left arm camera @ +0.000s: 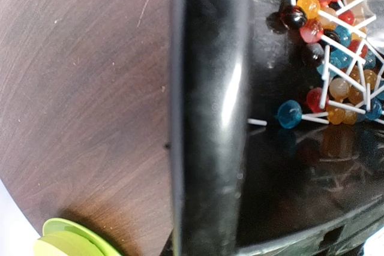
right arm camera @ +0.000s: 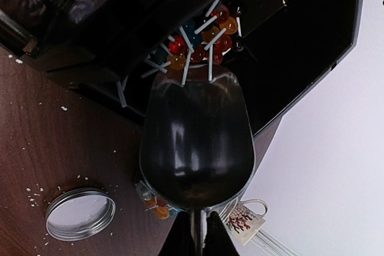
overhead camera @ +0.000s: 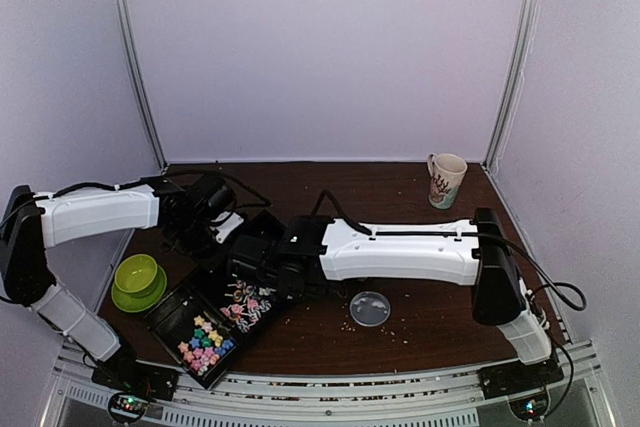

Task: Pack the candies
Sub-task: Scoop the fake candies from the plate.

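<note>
A: Well, where are the lollipops (right arm camera: 201, 40)?
B: Heaped in one compartment of a black tray (left arm camera: 210, 118), at the scoop (right arm camera: 195, 148) mouth. Right jaws clamp the scoop's handle; left jaws sit closed by the tray rim.
A: Best move?
B: Probably push low, under the heads. Sticks mostly lie along the scoop's length, pointing into it.

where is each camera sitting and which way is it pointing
top external: above and behind the robot, facing down and forward; left arm, right arm, tray, mug.
left wrist: low beside the tray rim, facing the lollipops; own fingers unclear.
right wrist: looks along its gripper, shut on the scoop, toward the lollipops.
shared: both wrists see lollipops; top and right wrist see the mug.
</note>
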Motion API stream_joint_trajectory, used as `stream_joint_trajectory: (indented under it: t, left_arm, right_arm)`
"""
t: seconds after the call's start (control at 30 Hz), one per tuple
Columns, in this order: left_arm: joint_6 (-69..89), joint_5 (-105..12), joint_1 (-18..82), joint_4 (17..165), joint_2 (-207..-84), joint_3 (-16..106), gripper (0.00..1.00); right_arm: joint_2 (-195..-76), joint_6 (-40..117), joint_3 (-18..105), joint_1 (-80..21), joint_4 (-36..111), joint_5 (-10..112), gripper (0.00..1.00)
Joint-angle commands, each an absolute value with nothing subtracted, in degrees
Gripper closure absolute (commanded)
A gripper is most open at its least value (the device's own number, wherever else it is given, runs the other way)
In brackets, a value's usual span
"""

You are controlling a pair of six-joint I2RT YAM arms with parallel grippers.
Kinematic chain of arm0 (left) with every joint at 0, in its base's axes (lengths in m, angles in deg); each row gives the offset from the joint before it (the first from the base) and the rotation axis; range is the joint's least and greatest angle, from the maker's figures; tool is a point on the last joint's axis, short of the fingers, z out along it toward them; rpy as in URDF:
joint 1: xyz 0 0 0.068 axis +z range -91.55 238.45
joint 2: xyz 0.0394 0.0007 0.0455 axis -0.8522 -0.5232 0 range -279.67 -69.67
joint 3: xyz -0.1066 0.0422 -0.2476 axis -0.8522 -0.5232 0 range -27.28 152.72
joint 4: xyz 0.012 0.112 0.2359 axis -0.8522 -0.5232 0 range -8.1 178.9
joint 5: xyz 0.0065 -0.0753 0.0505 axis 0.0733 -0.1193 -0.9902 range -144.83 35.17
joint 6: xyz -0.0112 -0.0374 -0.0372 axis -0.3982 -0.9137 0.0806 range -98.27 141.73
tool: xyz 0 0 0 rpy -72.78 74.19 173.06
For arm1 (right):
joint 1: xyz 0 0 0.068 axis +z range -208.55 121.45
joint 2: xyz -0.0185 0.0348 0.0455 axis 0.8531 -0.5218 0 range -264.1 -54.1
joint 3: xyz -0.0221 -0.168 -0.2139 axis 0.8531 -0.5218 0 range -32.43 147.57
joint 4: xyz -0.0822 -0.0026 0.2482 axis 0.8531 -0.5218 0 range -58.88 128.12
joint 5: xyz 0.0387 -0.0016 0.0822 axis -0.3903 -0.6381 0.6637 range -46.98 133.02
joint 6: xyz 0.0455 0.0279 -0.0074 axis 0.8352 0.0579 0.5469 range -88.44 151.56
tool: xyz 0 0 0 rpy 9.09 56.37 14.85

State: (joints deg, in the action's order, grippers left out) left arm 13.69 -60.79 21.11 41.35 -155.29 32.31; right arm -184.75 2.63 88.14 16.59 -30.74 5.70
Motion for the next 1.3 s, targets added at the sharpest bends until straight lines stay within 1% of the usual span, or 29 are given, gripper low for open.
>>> stream_joint_trajectory:
  t: [0.0, 0.17, 0.3, 0.53, 0.73, 1.03, 1.27]
  left_arm:
    - [13.11, -59.41, 21.10, 46.78, -153.74, 35.10, 1.00]
    - [13.11, -59.23, 21.05, 47.40, -152.91, 34.77, 1.00]
    - [13.07, -58.91, 21.06, 47.45, -152.66, 34.77, 1.00]
    - [13.20, -58.53, 21.08, 47.75, -152.54, 34.59, 1.00]
    - [13.19, -58.34, 21.10, 47.92, -152.31, 34.49, 1.00]
    - [13.18, -58.01, 21.09, 48.06, -152.46, 34.50, 1.00]
    - [13.37, -57.00, 21.10, 48.29, -152.46, 34.41, 1.00]
  right_arm:
    - [-185.51, -1.16, 88.41, 16.69, -33.05, 16.76, 1.00]
    - [-185.20, -2.11, 87.86, 15.98, -31.65, 24.84, 1.00]
    - [-184.27, -2.32, 86.22, 14.63, -29.32, 29.01, 1.00]
    - [-179.71, -2.06, 78.09, 11.82, -22.94, 37.70, 1.00]
    - [-178.56, 2.69, 74.71, 9.36, -17.93, 41.93, 1.00]
    - [-178.14, 12.89, 71.87, 7.62, -10.91, 43.22, 1.00]
    - [-174.62, 14.38, 64.99, 7.51, -1.11, 45.18, 1.00]
